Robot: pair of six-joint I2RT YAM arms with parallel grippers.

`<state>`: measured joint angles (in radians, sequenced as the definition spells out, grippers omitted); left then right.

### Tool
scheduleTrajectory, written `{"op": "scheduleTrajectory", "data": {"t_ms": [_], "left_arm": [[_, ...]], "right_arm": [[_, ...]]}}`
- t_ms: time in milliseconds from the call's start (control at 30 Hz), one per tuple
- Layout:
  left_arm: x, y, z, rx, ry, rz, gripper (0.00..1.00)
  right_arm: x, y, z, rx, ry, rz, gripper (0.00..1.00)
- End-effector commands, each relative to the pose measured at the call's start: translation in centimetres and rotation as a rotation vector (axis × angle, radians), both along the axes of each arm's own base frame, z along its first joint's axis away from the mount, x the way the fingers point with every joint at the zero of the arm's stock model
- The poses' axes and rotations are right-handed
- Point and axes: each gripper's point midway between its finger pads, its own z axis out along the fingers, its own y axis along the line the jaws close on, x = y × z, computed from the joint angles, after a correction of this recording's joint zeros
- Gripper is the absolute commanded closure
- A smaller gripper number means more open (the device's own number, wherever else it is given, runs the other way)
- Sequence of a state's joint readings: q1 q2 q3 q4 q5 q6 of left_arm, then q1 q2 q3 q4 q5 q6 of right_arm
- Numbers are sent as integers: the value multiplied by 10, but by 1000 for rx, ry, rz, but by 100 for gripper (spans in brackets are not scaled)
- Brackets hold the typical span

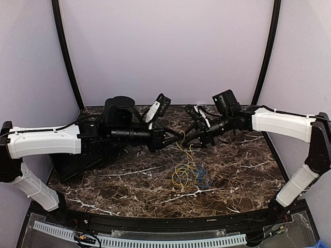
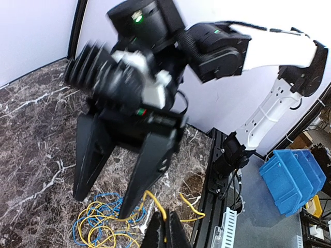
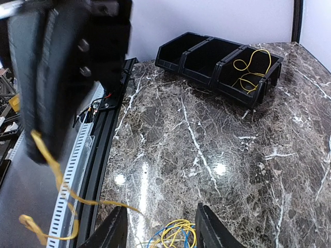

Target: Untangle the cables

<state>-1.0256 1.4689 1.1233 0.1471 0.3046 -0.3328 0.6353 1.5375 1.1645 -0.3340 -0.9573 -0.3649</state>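
The cables (image 1: 190, 175) lie as a loose yellow and blue tangle on the marble table (image 1: 129, 186), below both grippers. One yellow cable (image 2: 154, 201) rises from the tangle into my left gripper (image 2: 165, 216), which is shut on it; past the jaws its end droops toward the table's edge. In the top view the left gripper (image 1: 181, 135) meets my right gripper (image 1: 187, 140) tip to tip above the pile. The right gripper (image 3: 160, 209) stands open with nothing between its fingers (image 3: 211, 231), directly over the pile (image 3: 173, 233).
A black three-part bin (image 3: 220, 59) stands at the table's far left with a yellow cable (image 3: 248, 67) in one compartment. A black rail and a slotted white cable duct (image 1: 155, 242) run along the near edge. A blue crate (image 2: 292, 175) sits off the table.
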Motion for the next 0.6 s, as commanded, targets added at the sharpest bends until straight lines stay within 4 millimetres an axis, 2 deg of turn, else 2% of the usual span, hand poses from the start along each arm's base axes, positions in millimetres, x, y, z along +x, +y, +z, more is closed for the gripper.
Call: {"op": "scheduleTrajectory", "data": {"t_ms": [0,167,300,333,367,433,533,567], "left_arm": [[-9,15,42,-69,-54,7,100],[-11,29,61,-90,-81,35,100],[-15,45,99,-119,-141,61,100],[-17,51,121,-146,-172,66,100],[-17,55,124,-127,-175,76,100],[-21,70,173,-181,-233,102,100],[-23,90,217,-222,-295,147,100],[-27,98,237,-247,-313,157,100]], "right_arm": [[1,26,-14,12,17,59,54],[-11,43,-54,-34,135,120,72],[-15,44,-89,-77,238,127,83],[-15,44,-97,-91,252,125,85],[-14,43,-105,-105,261,117,85],[-12,42,-119,-135,276,101,87],[-9,41,-138,-174,302,79,89],[-9,41,-143,-186,307,74,89]]}}
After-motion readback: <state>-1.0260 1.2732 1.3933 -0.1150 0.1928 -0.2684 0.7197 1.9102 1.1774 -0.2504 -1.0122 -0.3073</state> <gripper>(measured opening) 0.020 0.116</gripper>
